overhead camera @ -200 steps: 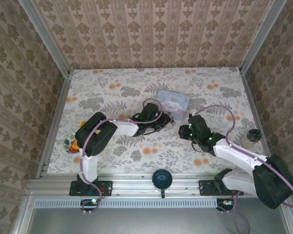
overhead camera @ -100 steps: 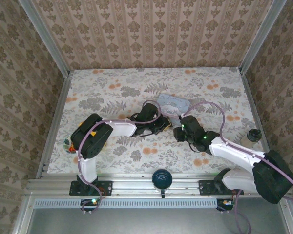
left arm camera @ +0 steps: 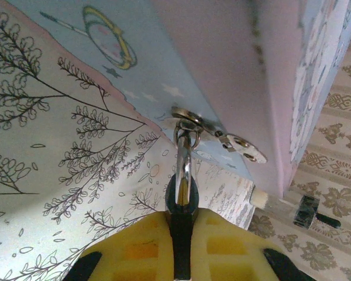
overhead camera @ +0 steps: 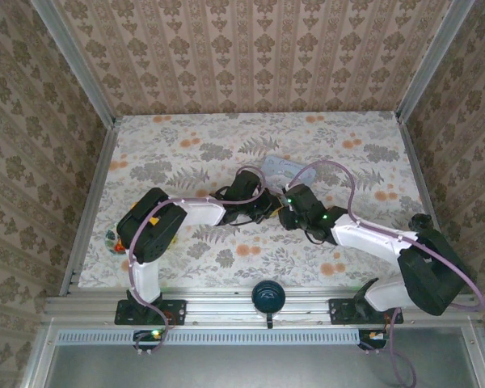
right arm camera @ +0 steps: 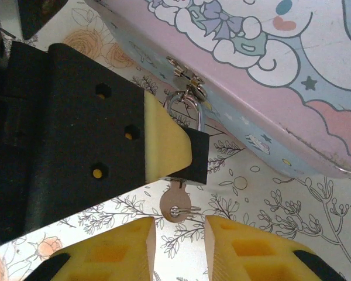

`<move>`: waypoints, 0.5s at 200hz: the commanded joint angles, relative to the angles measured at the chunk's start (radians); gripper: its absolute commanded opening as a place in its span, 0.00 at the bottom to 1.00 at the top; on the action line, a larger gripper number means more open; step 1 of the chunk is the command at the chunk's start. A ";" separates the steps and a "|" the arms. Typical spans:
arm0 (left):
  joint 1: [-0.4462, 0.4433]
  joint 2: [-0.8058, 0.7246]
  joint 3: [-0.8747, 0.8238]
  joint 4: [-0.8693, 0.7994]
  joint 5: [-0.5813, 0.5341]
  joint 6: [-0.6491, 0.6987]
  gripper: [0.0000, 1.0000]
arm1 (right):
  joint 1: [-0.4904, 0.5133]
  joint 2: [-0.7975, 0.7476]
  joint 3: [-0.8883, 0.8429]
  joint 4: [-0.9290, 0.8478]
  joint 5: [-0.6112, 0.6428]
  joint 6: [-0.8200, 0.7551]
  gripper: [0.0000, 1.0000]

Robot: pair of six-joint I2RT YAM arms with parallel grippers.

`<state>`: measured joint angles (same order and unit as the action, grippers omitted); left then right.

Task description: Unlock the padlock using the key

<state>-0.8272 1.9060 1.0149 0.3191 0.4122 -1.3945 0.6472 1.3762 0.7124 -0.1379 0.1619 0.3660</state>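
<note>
Over the table centre, top view: the left gripper (overhead camera: 265,208) and right gripper (overhead camera: 285,214) are set nose to nose, just near of the pale blue tin (overhead camera: 284,166).
Left wrist view, hold: the padlock (left arm camera: 182,219) is clamped edge-on between the yellow pads, its shackle (left arm camera: 184,167) threaded through the tin's hasp (left arm camera: 190,120).
Right wrist view, key: the key (right arm camera: 174,205) is seen under the padlock's base, apparently seated in the keyhole. It lies just beyond the right fingers, which are held narrowly apart and empty.
Risk: the key may be knocked askew or drawn out if the fingers are closed off-centre. The padlock may be twisted from the left grip, or the hasp strained, if turning is forced.
Look: a small black square body with a thin bright shackle is shown, and the key is a dull round-headed sliver.
</note>
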 commanded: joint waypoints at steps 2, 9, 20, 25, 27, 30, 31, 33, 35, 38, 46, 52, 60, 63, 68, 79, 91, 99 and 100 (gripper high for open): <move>0.001 0.019 0.007 -0.071 0.050 -0.026 0.00 | 0.010 0.043 0.033 -0.033 0.053 -0.032 0.29; 0.000 0.019 0.007 -0.071 0.051 -0.027 0.00 | 0.013 0.048 0.036 -0.035 0.058 -0.037 0.29; 0.002 0.019 0.009 -0.073 0.054 -0.026 0.00 | 0.017 0.058 0.040 -0.039 0.070 -0.042 0.29; 0.002 0.018 0.010 -0.074 0.054 -0.025 0.00 | 0.019 0.062 0.042 -0.041 0.073 -0.046 0.29; 0.002 0.018 0.010 -0.074 0.055 -0.025 0.00 | 0.018 0.063 0.043 -0.040 0.074 -0.048 0.29; 0.002 0.018 0.011 -0.075 0.056 -0.024 0.00 | 0.019 0.065 0.044 -0.041 0.074 -0.051 0.29; 0.003 0.018 0.011 -0.075 0.056 -0.023 0.00 | 0.019 0.066 0.044 -0.041 0.073 -0.052 0.29; 0.003 0.018 0.011 -0.075 0.056 -0.023 0.00 | 0.021 0.068 0.045 -0.041 0.075 -0.054 0.29; 0.002 0.018 0.011 -0.076 0.056 -0.024 0.00 | 0.021 0.069 0.046 -0.041 0.076 -0.056 0.29; 0.002 0.018 0.011 -0.077 0.056 -0.023 0.00 | 0.024 0.071 0.047 -0.041 0.079 -0.058 0.29; 0.004 0.017 0.011 -0.078 0.056 -0.023 0.00 | 0.028 0.076 0.050 -0.042 0.087 -0.064 0.29; 0.003 0.018 0.010 -0.077 0.057 -0.023 0.00 | 0.031 0.079 0.053 -0.043 0.093 -0.070 0.29; 0.004 0.018 0.011 -0.077 0.059 -0.022 0.00 | 0.035 0.084 0.057 -0.046 0.103 -0.074 0.29; 0.003 0.018 0.011 -0.077 0.058 -0.022 0.00 | 0.037 0.086 0.058 -0.046 0.107 -0.075 0.29; 0.003 0.018 0.011 -0.077 0.059 -0.023 0.00 | 0.038 0.090 0.060 -0.044 0.108 -0.078 0.29; 0.003 0.019 0.013 -0.077 0.060 -0.023 0.00 | 0.044 0.097 0.065 -0.042 0.114 -0.084 0.29; 0.004 0.021 0.014 -0.076 0.062 -0.024 0.00 | 0.048 0.105 0.068 -0.037 0.115 -0.090 0.28; 0.003 0.021 0.015 -0.075 0.063 -0.025 0.00 | 0.050 0.111 0.071 -0.033 0.120 -0.094 0.28; 0.004 0.021 0.016 -0.074 0.063 -0.025 0.00 | 0.051 0.112 0.072 -0.033 0.122 -0.094 0.28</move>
<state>-0.8227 1.9064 1.0157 0.3164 0.4267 -1.3964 0.6861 1.4601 0.7567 -0.1631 0.2340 0.3050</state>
